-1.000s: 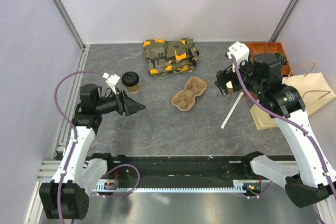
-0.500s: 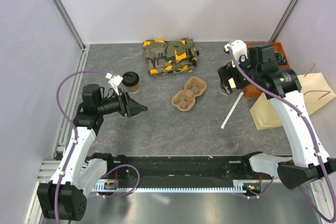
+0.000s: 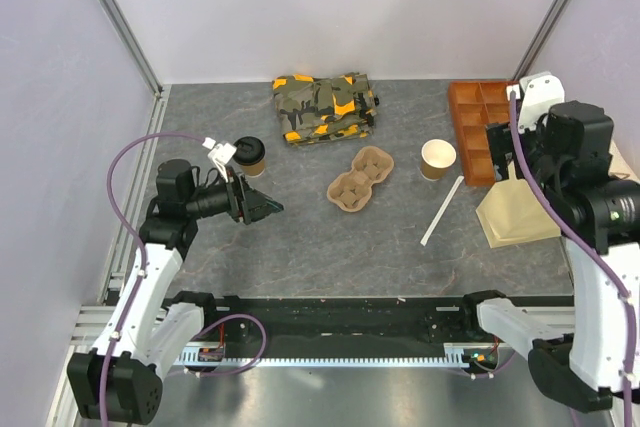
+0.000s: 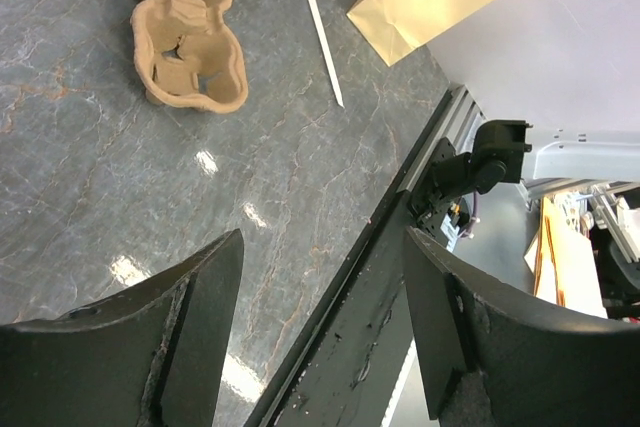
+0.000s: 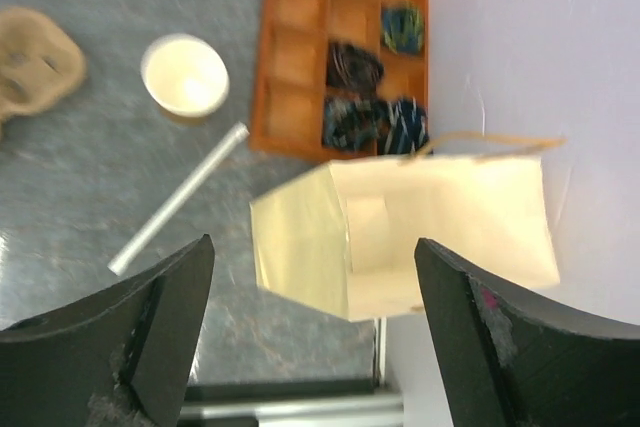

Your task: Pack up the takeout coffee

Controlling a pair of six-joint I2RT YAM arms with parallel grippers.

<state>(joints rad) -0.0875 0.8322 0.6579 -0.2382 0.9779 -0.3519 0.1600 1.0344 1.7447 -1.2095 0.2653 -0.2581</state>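
Takeout coffee [image 3: 250, 155] stands beside left fingers [image 3: 265, 205]; right fingers [image 5: 150, 337] over bag [image 5: 450, 217]; both spread empty.

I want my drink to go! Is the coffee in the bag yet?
Nothing is packed yet. The lidded cup stands near the open left claw, not held. The bag sits open below the open right claw, no cup inside. Left to do: grab the cup and put it in the bag.
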